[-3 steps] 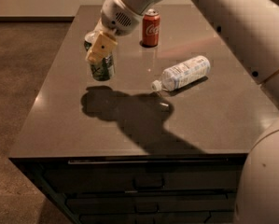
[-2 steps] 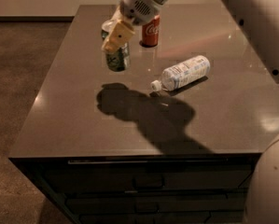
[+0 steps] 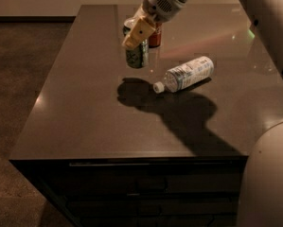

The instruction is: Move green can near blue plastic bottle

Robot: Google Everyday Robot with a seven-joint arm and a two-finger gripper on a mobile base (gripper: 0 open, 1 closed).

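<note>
Aloft, gripper [image 3: 136, 36] around one green can [image 3: 137, 58]

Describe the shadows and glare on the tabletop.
Camera view: overhead light throws a hard dark shadow of the arm across the dark grey table; the gripper, over the table's far middle, holds the small green aluminium can clear of that shadow; pale glare streaks the far right; the clear blue plastic bottle lies brightly lit.
</note>
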